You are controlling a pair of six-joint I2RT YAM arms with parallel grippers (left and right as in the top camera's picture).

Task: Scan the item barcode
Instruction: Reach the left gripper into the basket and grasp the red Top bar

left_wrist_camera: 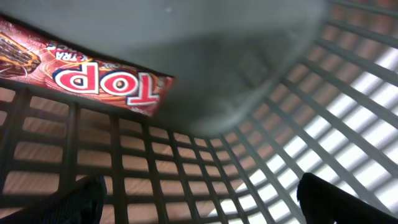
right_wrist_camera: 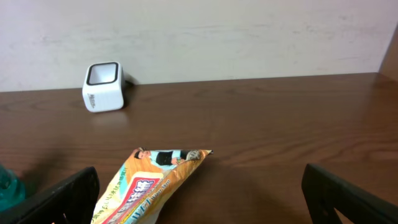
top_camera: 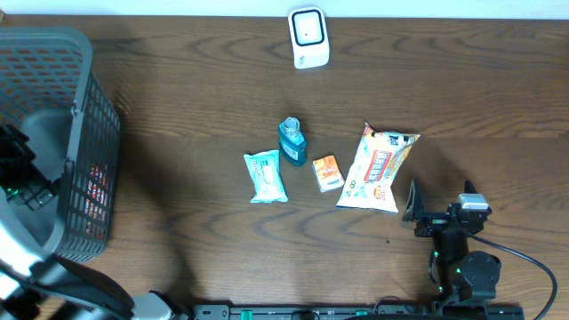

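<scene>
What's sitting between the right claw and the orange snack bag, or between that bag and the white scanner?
Nothing visible. The open right claw points to the right of the orange snack bag, and only bare wooden table lies between it and the white box-shaped scanner. The teal bottle sits off to the side.

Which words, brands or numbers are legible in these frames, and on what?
"TOP": upside down, on the red wrapper in the basket.
Print on the snack bag, orange box, teal packet, bottle and scanner: too small or blurred.
</scene>
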